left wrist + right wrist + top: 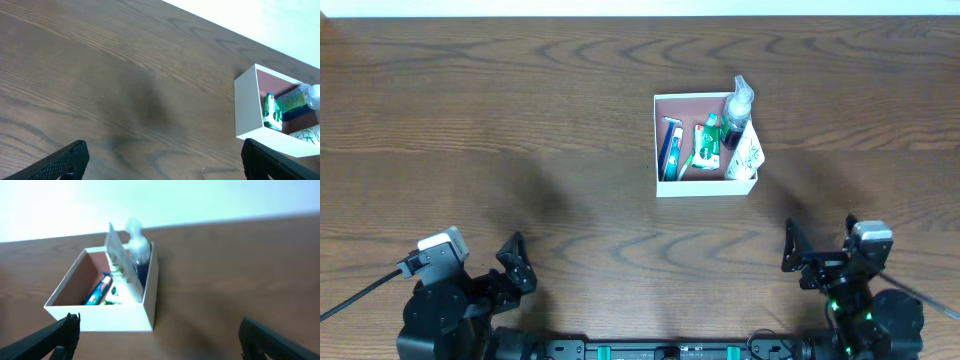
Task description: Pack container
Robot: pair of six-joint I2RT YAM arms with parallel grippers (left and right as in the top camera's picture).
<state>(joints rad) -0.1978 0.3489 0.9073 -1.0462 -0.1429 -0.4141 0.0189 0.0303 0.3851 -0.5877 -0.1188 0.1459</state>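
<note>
The container [658, 150] is a white-walled square box with a pink-brown floor, on the table right of centre. Inside lie a blue toothbrush pack [670, 148], a green tube [707, 145], a dark bottle with a clear pump top [737, 110] and a white sachet with green print [747, 155] leaning on the right wall. It also shows in the left wrist view [247, 107] and the right wrist view [100, 319]. My left gripper [510, 262] is open and empty at the near left. My right gripper [817, 246] is open and empty at the near right.
The dark wood table [500, 120] runs to a pale far edge at the top. Both arm bases sit at the near edge.
</note>
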